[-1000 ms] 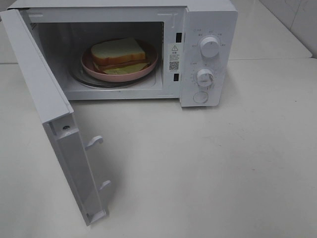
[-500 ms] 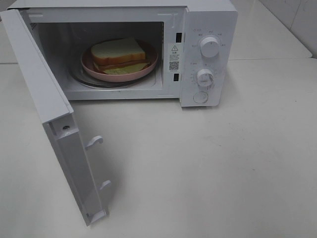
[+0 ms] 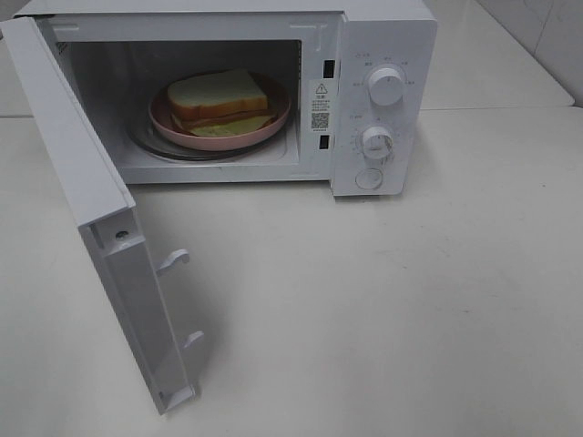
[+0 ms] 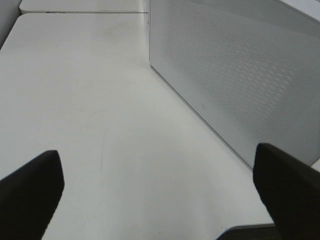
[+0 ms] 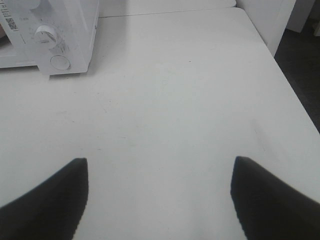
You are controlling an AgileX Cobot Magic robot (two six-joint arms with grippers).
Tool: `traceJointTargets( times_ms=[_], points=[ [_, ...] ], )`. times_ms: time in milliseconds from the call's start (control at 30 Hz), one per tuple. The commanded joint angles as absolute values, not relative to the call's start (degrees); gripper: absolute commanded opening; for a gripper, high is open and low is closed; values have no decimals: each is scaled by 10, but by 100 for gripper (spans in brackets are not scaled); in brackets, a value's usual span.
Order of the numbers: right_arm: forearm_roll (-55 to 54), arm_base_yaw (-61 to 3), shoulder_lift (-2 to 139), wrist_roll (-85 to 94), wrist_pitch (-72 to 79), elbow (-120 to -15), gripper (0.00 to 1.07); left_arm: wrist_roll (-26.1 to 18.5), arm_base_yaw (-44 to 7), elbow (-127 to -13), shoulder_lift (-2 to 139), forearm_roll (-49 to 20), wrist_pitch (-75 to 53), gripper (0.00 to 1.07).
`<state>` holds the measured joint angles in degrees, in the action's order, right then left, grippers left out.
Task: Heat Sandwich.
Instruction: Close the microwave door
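1. Inside the microwave [image 3: 383,55], on a pink plate [image 3: 273,123]: the sandwich [image 3: 219,96], white slice uppermost, well back from the opening.
2. Swung wide at the microwave's left: the door [image 3: 64,155], latch hooks bared over the table [image 3: 410,300].
3. Outside that door, facing its mesh panel: the left hand [image 4: 157,187], spread wide, empty.
4. In front of the microwave's dials [image 5: 46,33], well apart from them: the right hand [image 5: 160,192], spread too, nothing pinched.
5. Judged next: shutting the door, then setting the dials.
6. Risk of skidding the whole microwave across the smooth table from too hard a shove on the door.
7. Risk of an unlatched door, and so no heating, from a soft or glancing push.
8. Risk of a wrong setting from a slip on the small round dials.
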<state>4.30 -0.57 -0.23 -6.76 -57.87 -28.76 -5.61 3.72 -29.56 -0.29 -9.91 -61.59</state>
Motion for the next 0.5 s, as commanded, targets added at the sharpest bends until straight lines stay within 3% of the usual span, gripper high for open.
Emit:
traceJointTargets(
  times_ms=[33,500],
  points=[
    [41,-3,-18,-65,-570,-286,75,-52,34,-295,-7,-100,-614,98],
    [41,-3,-18,-65,-570,-286,75,-52,34,-295,-7,-100,-614,98]
  ],
)
